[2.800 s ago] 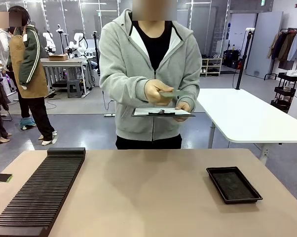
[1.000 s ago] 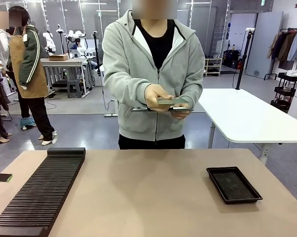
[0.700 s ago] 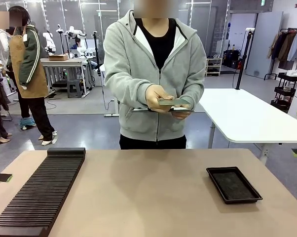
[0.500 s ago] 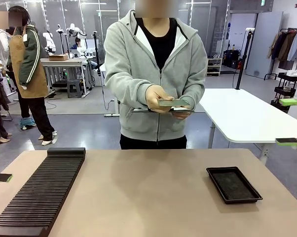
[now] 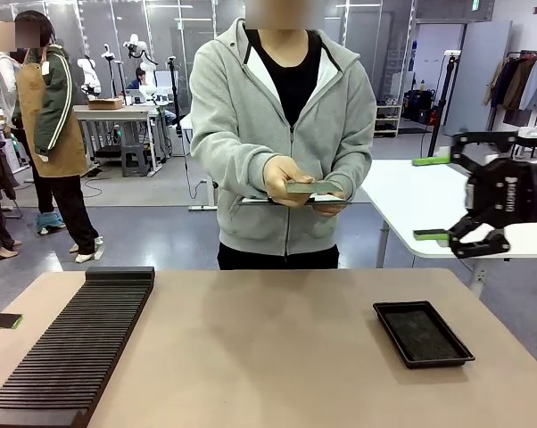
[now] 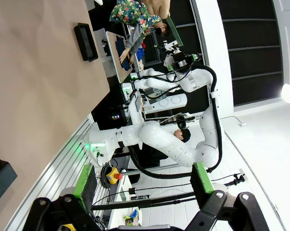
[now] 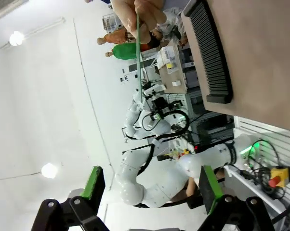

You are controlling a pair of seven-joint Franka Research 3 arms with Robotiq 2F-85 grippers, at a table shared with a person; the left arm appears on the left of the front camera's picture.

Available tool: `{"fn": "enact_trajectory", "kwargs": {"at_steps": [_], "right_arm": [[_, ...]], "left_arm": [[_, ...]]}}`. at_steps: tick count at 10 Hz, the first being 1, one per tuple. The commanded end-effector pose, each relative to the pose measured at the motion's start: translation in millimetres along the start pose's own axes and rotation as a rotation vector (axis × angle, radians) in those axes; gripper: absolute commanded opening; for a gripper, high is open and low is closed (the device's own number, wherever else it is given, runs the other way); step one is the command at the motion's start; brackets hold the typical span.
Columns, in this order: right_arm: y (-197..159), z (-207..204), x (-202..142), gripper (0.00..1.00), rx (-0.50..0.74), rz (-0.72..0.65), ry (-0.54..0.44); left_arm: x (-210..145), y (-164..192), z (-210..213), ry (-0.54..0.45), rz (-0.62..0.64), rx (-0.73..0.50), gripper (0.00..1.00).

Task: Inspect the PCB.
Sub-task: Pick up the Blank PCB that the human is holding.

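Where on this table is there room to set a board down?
The widest bare patch of the table is its middle, between the black slotted rack and the black tray. The near right corner, robot-side of the tray, is bare too. The rack crowds the left side; the right gripper hangs open above the right side.

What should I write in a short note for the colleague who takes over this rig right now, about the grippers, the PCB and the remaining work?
Left gripper: open, empty, raised at the table's left edge beside the black slotted rack.
Right gripper: open, empty, raised over the table's right side, apart from the PCB.
PCB: in the person's hand, held flat just above a clipboard, across the table.
Done: no handover to the robot yet.
Left: probably receive the PCB and inspect it.
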State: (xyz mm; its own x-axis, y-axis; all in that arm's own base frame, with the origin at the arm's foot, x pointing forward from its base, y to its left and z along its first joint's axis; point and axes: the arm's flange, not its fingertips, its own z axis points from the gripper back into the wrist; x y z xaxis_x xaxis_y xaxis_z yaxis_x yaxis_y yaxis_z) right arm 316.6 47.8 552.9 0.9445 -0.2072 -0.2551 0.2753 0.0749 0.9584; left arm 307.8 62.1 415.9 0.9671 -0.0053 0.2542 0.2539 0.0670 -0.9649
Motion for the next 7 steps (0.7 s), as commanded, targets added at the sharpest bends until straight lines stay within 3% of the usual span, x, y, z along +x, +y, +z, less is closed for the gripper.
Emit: {"fn": "enact_trajectory", "kwargs": {"at_steps": [1,7], "right_arm": [[12,-33,9,1.00,0.010,-0.060,0.004],[17,-103,45,1.00,-0.005,-0.123,0.036]], "left_arm": [[3,-2,-1,0.002,-0.008,-0.002,1.00],[3,-2,-1,0.002,-0.008,-0.002,1.00]]}}
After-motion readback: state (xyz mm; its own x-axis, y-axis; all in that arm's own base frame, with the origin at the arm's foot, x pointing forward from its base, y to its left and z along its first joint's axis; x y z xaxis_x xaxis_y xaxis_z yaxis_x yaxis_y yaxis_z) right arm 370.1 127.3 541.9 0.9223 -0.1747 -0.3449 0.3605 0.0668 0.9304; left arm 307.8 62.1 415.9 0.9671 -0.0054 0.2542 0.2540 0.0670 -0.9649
